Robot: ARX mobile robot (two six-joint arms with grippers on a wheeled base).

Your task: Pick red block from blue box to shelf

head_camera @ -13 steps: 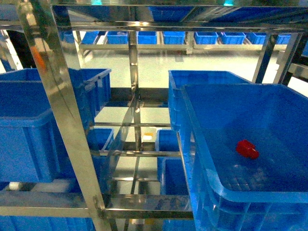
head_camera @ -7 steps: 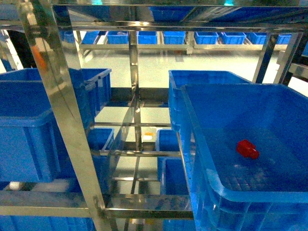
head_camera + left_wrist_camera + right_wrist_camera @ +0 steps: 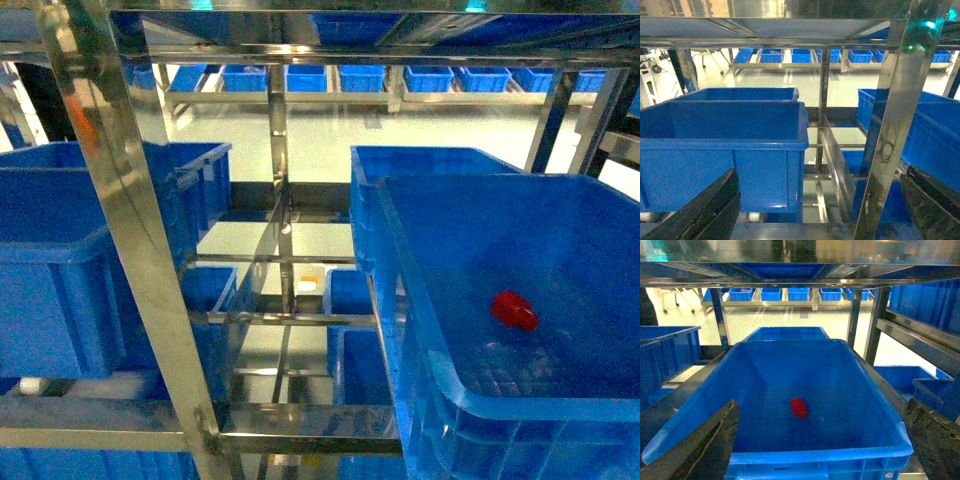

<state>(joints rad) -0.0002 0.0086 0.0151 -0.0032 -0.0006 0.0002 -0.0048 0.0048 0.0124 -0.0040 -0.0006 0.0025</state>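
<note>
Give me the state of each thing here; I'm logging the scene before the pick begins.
red block: lying on the box floor, untouched.
blue box: on the shelf, open-topped, holding only the block.
shelf: standing, loaded with blue crates.
left gripper: open, empty.
right gripper: open, empty, short of the box.

Neither arm shows in the head view. Each wrist camera catches only its own gripper's two dark, rough-surfaced fingers at the bottom corners. The left gripper (image 3: 820,210) has its fingers spread wide apart — nothing between them. The right gripper (image 3: 820,445) is likewise wide — holding nothing.
</note>
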